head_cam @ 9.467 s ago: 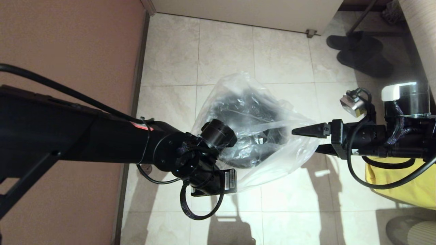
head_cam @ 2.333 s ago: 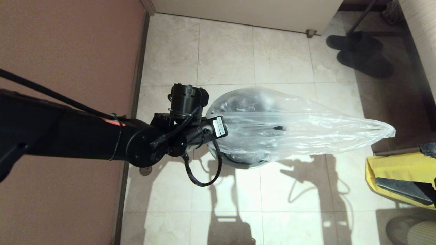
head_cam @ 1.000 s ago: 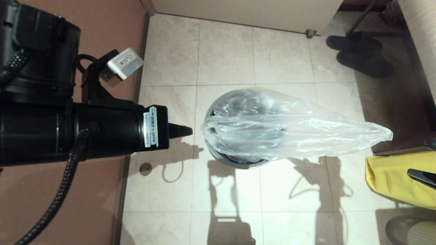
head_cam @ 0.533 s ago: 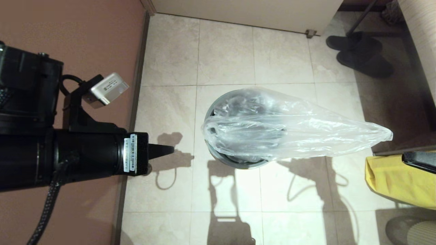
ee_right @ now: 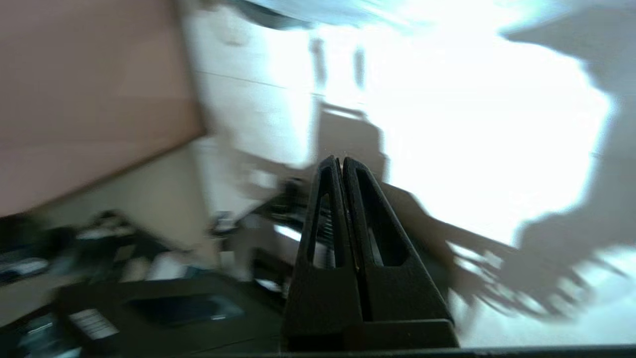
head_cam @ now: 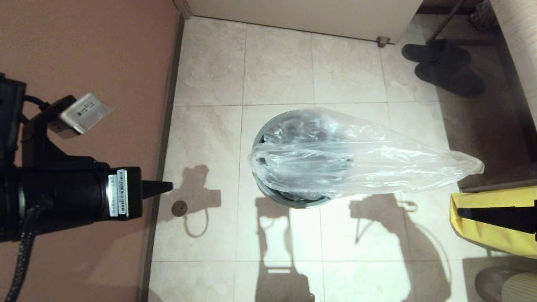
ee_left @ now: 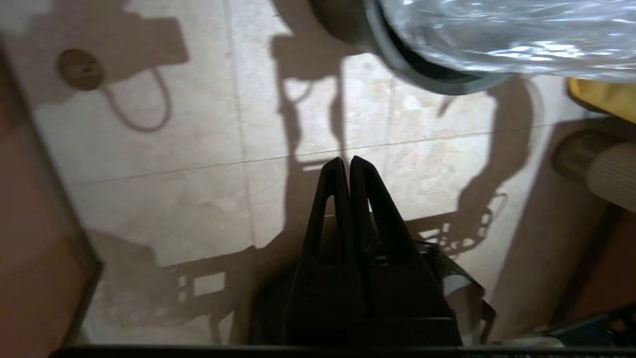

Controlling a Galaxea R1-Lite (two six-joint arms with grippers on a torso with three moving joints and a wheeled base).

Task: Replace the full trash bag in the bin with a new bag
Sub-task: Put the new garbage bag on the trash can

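Observation:
The bin [head_cam: 289, 201] stands on the tiled floor mid-view, and its grey rim [ee_left: 437, 82] also shows in the left wrist view. The new bag [head_cam: 356, 161] lies across the bin's mouth, its left end over the rim and its long tail sticking out to the right in the air; I also see the new bag [ee_left: 497, 35] from the left wrist. My left gripper [head_cam: 170, 186] hovers near the wall, well left of the bin, shut and empty [ee_left: 346, 160]. My right gripper [ee_right: 341, 159] is shut and empty; its black arm [head_cam: 495, 214] crosses the yellow bag.
An opaque yellow bag [head_cam: 482, 237] sits at the right edge. Dark slippers [head_cam: 444, 67] lie at the back right. A brown wall [head_cam: 84, 50] runs along the left, with a round floor plug [head_cam: 179, 208] beside it. A ribbed round object [head_cam: 509, 285] is at the bottom right.
My left gripper has drawn back to the left, away from the bin and towards the wall. The right arm has shifted at the right edge. The new bag has stayed put.

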